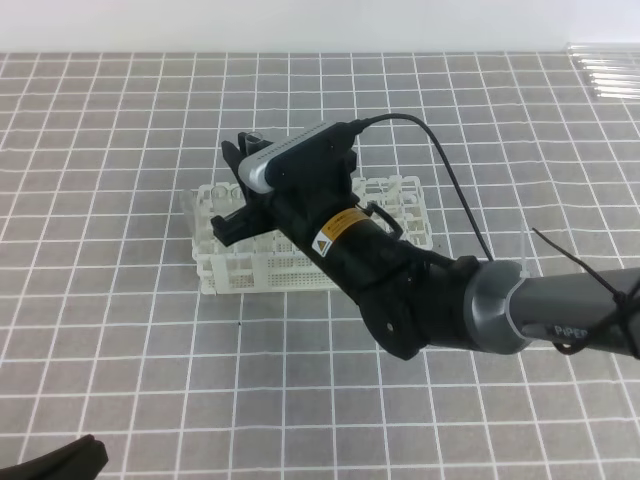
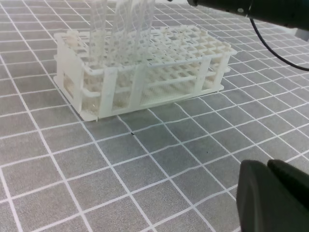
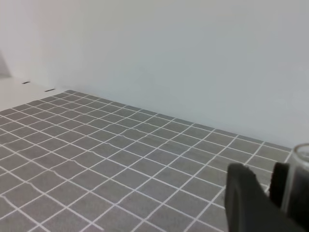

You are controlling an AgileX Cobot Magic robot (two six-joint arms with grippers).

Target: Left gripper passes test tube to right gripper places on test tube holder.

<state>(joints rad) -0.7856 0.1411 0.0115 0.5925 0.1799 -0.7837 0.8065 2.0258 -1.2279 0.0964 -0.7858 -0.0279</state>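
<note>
Handover apparently done: right pincer (image 1: 240, 185) poised over test tube holder (image 1: 405, 200), seemingly grasping test tube (image 3: 295, 181). Left pincer (image 2: 270, 198) withdrawn low, grip state impossible to tell. Left to do: lowering into a hole, releasing.

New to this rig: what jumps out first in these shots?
The right arm's claw reaches across the middle of the high view, over the white rack on the grey tiled mat. In the left wrist view, clear tubes stand in the rack's near-left corner. A clear tube rim shows beside the right claw's fingers.

lab bench: test tube holder (image 1: 405, 215)
</note>
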